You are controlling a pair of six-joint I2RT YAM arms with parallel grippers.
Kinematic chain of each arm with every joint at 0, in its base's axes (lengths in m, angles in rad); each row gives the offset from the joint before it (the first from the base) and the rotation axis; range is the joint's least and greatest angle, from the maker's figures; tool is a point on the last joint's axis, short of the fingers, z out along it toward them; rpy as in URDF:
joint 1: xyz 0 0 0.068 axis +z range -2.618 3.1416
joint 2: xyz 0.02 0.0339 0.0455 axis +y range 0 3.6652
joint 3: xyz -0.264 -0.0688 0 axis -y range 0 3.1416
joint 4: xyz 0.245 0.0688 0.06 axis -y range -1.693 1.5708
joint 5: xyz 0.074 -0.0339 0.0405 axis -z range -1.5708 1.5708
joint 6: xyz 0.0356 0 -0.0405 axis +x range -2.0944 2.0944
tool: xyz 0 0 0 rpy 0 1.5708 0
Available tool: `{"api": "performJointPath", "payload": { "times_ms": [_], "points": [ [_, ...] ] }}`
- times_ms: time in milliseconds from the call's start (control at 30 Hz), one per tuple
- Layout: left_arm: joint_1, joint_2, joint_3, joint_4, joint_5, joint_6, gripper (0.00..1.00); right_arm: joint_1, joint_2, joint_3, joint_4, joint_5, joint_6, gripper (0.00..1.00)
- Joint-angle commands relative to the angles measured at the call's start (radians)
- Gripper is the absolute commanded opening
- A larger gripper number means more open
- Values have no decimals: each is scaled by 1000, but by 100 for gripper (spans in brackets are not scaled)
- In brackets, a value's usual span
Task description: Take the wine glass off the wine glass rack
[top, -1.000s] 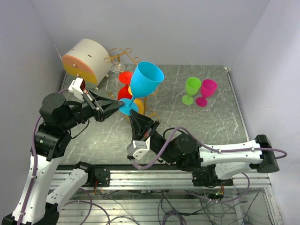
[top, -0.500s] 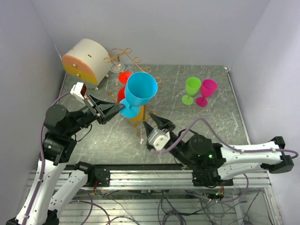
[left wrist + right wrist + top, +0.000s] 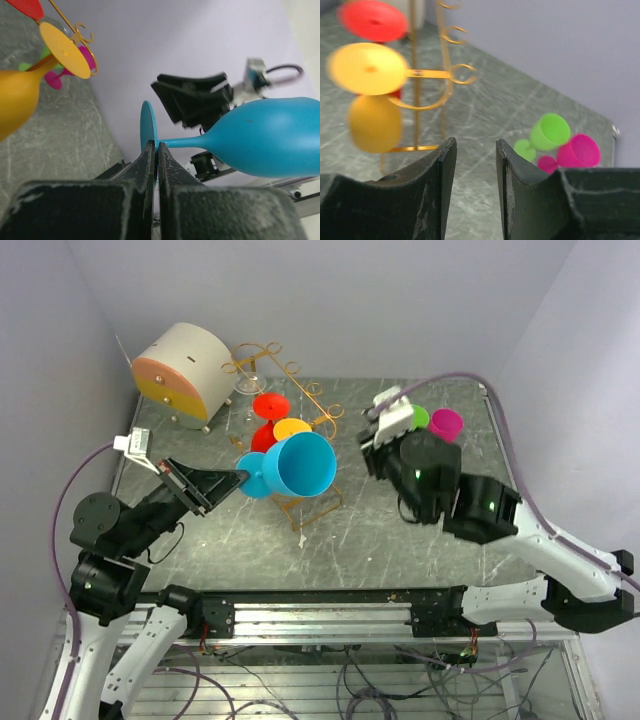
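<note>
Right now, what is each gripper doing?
Left gripper: shut on the blue glass, at its foot.
Right gripper: open, holding nothing.

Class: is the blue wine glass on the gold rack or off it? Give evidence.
Off. The left gripper holds the blue wine glass by its foot, apart from the rack.

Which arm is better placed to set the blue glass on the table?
Left: the left gripper is shut on the blue glass. The right gripper stands open and empty, away from it.
</note>
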Motion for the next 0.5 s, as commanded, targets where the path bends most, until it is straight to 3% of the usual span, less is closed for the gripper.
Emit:
{"api": "performJointPath", "payload": {
  "times_ms": [0, 100, 233, 400, 467],
  "points": [
    [0, -42, 11, -86, -107, 111, 7, -202, 10, 83, -138, -142, 140, 37],
    [0, -40, 69, -230, -170, 207, 7, -343, 79, 201, -228, -280, 219, 32],
    [0, -20, 169, -404, -281, 334, 7, -547, 155, 318, -301, -652, 304, 0],
    [0, 17, 312, -550, -407, 456, 7, -603, 129, 313, -195, -1091, 334, 0],
    [0, 37, 346, -567, -406, 485, 7, -603, 130, 317, -150, -1279, 353, 24]
  ]
}}
